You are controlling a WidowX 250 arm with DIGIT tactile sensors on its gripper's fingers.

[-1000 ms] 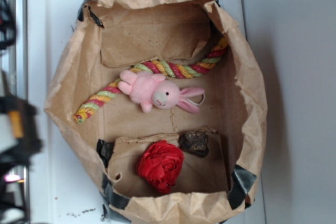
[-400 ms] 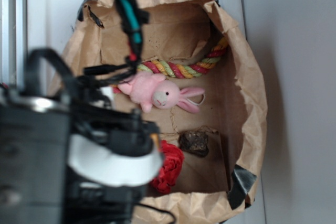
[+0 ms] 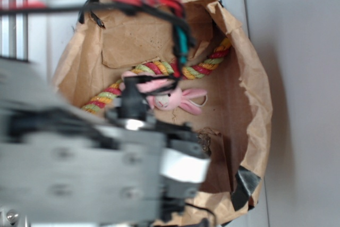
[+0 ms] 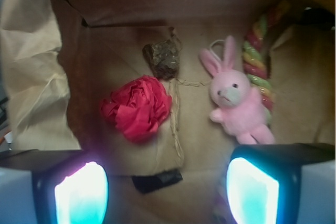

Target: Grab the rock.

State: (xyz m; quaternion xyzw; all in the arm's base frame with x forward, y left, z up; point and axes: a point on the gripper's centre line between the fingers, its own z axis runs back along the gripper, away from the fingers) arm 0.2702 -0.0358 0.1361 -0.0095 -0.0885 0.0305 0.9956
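Wrist view is showing the gripper (image 4: 167, 192) hanging wide open and empty above the bag's (image 4: 31, 66) floor, the rock (image 4: 163, 59) lying beside the red ball (image 4: 136, 107), so a descending finger is risking snagging the ball instead.

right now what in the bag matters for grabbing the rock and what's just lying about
For the job:
rock
gripper, jaws open, above the bag floor

Lying about:
red ball
pink bunny
striped rope
paper bag
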